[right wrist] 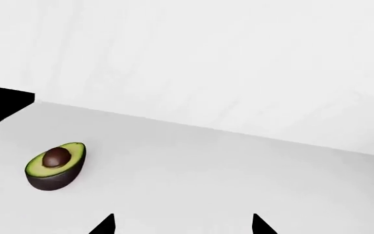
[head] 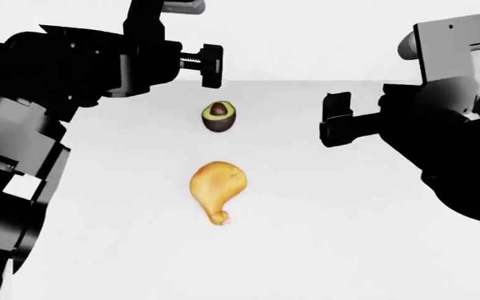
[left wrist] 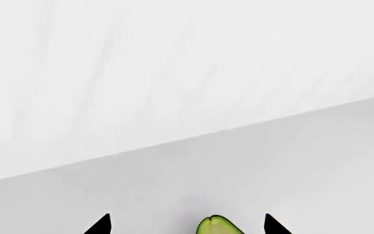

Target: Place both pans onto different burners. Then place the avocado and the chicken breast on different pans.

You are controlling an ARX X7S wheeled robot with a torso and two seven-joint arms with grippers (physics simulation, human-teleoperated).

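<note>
The avocado (head: 218, 116) half lies on the white counter, pit up, near the back edge. The golden chicken breast (head: 215, 189) lies just in front of it. My left gripper (head: 210, 64) hovers above and behind the avocado, jaws wide apart and empty; in the left wrist view the avocado (left wrist: 217, 226) shows between the tips, nearer one of them. My right gripper (head: 335, 122) is open and empty, to the right of the avocado; the avocado shows off to one side in the right wrist view (right wrist: 55, 165). The pans and burners are out of view.
The white counter (head: 332, 237) meets a white wall (head: 307, 37) just behind the avocado. My two dark arms frame the left and right sides of the head view.
</note>
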